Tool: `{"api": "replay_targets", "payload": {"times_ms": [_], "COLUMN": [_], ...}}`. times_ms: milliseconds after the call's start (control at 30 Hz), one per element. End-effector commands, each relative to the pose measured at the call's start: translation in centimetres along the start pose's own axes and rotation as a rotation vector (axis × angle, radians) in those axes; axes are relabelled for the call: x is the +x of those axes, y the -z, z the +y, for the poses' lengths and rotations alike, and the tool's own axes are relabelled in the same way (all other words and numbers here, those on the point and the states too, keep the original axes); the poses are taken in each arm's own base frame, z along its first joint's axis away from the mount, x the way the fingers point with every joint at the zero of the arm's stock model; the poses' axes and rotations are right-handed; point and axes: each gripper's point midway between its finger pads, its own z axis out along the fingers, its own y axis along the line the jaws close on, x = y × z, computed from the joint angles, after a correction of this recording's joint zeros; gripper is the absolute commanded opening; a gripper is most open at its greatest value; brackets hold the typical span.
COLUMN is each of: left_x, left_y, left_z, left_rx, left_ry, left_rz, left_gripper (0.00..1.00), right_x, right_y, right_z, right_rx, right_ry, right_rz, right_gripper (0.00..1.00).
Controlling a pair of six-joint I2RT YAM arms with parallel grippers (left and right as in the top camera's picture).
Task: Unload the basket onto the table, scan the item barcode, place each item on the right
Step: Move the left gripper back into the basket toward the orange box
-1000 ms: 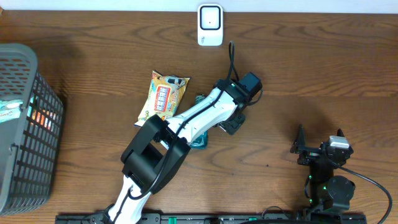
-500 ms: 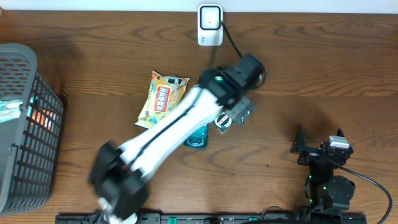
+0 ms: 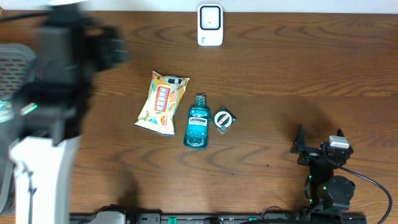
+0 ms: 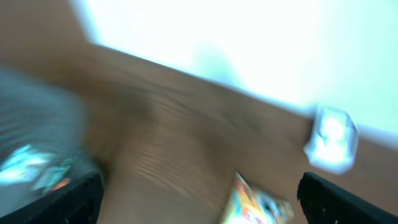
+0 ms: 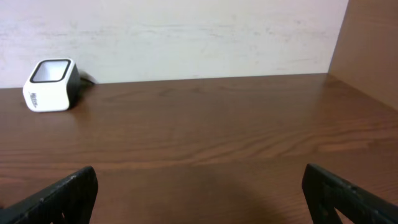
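So, overhead first: dark wood-grain table (image 3: 298, 68) with a strip of white wall (image 3: 311, 5) along the far edge. The white scanner (image 3: 210, 25) sits at that far edge, middle-ish. Three items lie in a row mid-table: a snack bag (image 3: 163, 102), a blue mouthwash bottle (image 3: 198, 121) lying flat just beside it, and a small dark packet (image 3: 224, 119) right next to the bottle, maybe touching it, hard to say from up here. All three are well apart from the scanner. A grey basket (image 3: 15, 56) is at the left edge, mostly covered by the left arm (image 3: 46, 112), which is one big motion blur. The right gripper (image 3: 319, 147) sits near the front right corner, over bare wood.

Left wrist view is super smeared. The left gripper (image 4: 199, 202) has its fingertips (image 4: 62, 199) out in the two bottom corners, so it's spread wide with nothing between. Past them I can make out the basket, the snack bag and the scanner by the wall.

Right wrist view is sharp: fingers spread to both bottom corners, empty, bare wood between. Scanner is far left by the wall, and a wooden side panel (image 5: 373, 43) stands at the right.
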Motion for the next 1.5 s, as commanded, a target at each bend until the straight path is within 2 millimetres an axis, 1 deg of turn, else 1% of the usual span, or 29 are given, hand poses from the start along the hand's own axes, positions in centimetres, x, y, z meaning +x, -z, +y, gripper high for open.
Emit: {"api": "replay_targets", "payload": {"times_ms": [0, 67, 100, 167, 233, 300, 333, 433, 567, 667, 767, 900, 1000, 1200, 1367, 1433, 1467], "left_x": [-2.2, -2.5, -2.2, -0.9, 0.9, 2.2, 2.9, 4.5, 6.9, 9.5, 11.9, 15.4, 17.4, 21.1, 23.6, 24.2, 24.5], "left_y": [2.7, 3.3, 3.5, 3.5, 3.0, 2.1, 1.2, -2.0, -5.8, -7.9, -10.0, -12.1, -13.5, -16.5, -18.4, -19.0, -19.2], "left_z": [6.3, 10.1, 12.0, 15.7, 19.0, 20.6, 21.2, 22.2, 22.7, 23.3, 23.8, 24.5, 24.9, 25.0, 24.7, 24.5, 24.4], "left_rx": [-0.126, -0.229, -0.283, -0.398, -0.501, -0.529, -0.520, -0.432, -0.359, -0.402, -0.431, -0.474, -0.498, -0.492, -0.497, -0.497, -0.500], "left_ry": [0.219, 0.284, 0.331, 0.443, 0.568, 0.653, 0.697, 0.818, 0.973, 1.080, 1.116, 1.142, 1.154, 1.082, 1.063, 1.053, 1.050], "left_rz": [-0.097, -0.118, -0.116, -0.084, -0.035, 0.020, 0.057, 0.170, 0.312, 0.419, 0.512, 0.627, 0.696, 0.830, 0.906, 0.921, 0.930], "left_gripper": [0.98, 0.98, 0.98, 0.98, 0.98, 0.98, 0.98, 0.98, 0.98, 0.98, 1.00, 0.99, 0.98, 0.97, 0.95, 0.92, 0.88], "right_x": [0.0, 0.0, 0.0, 0.0, 0.0, 0.0, 0.0, 0.0, 0.0, 0.0, 0.0, 0.0, 0.0, 0.0, 0.0, 0.0, 0.0], "right_y": [0.0, 0.0, 0.0, 0.0, 0.0, 0.0, 0.0, 0.0, 0.0, 0.0, 0.0, 0.0, 0.0, 0.0, 0.0, 0.0, 0.0], "right_z": [0.0, 0.0, 0.0, 0.0, 0.0, 0.0, 0.0, 0.0, 0.0, 0.0, 0.0, 0.0, 0.0, 0.0, 0.0, 0.0, 0.0], "right_rx": [-0.003, -0.003, -0.003, -0.003, -0.003, -0.003, -0.003, -0.003, -0.003, -0.003, -0.003, -0.003, -0.003, -0.003, -0.003, -0.003, -0.003], "right_ry": [0.007, 0.007, 0.007, 0.007, 0.007, 0.007, 0.007, 0.007, 0.007, 0.007, 0.007, 0.007, 0.007, 0.007, 0.007, 0.007, 0.007], "right_rz": [-0.002, -0.001, -0.001, -0.002, -0.001, -0.002, -0.002, -0.002, -0.002, -0.001, -0.002, -0.001, -0.001, -0.002, -0.001, -0.002, -0.001], "right_gripper": [0.99, 0.99, 0.99, 0.99, 0.99, 0.99, 0.99, 0.99, 0.99, 0.99, 0.99, 0.99, 0.99, 0.99, 0.99, 0.99, 0.99]}}
